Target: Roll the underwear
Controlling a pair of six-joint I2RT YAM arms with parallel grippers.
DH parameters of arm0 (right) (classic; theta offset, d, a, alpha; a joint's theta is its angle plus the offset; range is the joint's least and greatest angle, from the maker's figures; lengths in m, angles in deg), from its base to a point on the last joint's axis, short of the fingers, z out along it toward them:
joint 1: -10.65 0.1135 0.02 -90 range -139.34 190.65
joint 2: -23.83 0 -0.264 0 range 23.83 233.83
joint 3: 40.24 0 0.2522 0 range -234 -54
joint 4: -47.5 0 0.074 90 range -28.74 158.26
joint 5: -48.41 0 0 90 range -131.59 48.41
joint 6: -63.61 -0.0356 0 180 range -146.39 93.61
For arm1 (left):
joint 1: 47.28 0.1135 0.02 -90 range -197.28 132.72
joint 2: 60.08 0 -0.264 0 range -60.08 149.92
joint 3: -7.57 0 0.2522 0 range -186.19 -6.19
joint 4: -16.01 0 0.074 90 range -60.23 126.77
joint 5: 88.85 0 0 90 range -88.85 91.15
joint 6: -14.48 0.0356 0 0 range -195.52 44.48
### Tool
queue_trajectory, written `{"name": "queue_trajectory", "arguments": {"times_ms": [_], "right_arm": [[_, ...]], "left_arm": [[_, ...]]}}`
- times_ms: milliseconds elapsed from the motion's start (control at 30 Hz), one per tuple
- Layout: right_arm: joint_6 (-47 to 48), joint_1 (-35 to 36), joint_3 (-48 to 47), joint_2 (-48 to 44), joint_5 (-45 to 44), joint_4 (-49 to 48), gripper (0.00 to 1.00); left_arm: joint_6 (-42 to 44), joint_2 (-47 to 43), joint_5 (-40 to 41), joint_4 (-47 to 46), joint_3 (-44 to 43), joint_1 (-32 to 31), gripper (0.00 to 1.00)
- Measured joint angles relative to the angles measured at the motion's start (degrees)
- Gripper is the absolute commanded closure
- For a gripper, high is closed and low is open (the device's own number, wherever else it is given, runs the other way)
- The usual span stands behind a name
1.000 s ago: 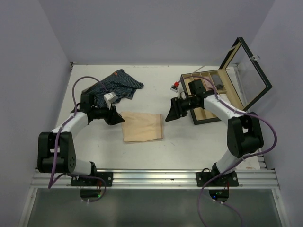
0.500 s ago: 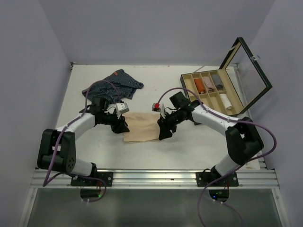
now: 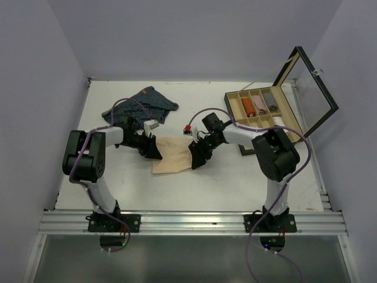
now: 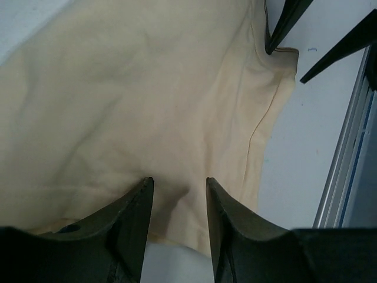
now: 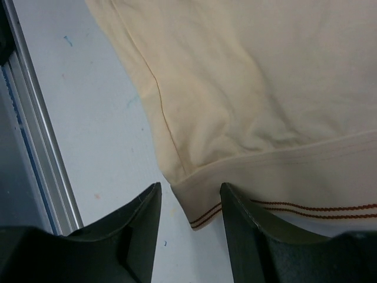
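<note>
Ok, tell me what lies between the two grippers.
The beige underwear lies flat between the left gripper and the right gripper, one at each of its side edges; the top view shows it.

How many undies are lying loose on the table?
2: navy striped underwear at the back left, beige underwear in the middle. Rolled ones may sit in the wooden box.

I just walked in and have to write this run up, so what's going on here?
Two robot arms are working on the beige underwear, lying flat on the table. The left tool sits at one side edge and the right tool at the opposite edge, both with jaws open over the cloth, nothing pinched yet. No roll has started. The navy striped underwear lies bunched at the back left.
</note>
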Motion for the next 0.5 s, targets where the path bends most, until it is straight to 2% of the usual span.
{"name": "queue_trajectory", "arguments": {"times_ms": [133,267,400,500], "right_arm": [[-0.50,-0.66,-5.77,3.78,0.17,2.25,0.51],[0.90,-0.96,-6.29,2.40,-0.70,5.16,0.42],[6.69,-1.16,-6.91,-3.69,-3.80,9.11,0.36],[13.57,-1.07,-6.71,-11.45,-7.58,9.07,0.32]], "left_arm": [[-2.60,3.65,-1.86,0.20,-4.61,3.23,0.52],[0.31,2.12,-3.63,2.89,-6.45,4.35,0.48],[6.97,-7.63,-3.45,5.84,-5.97,4.26,0.47],[14.95,-18.56,-1.07,6.36,-3.69,3.58,0.45]]}}
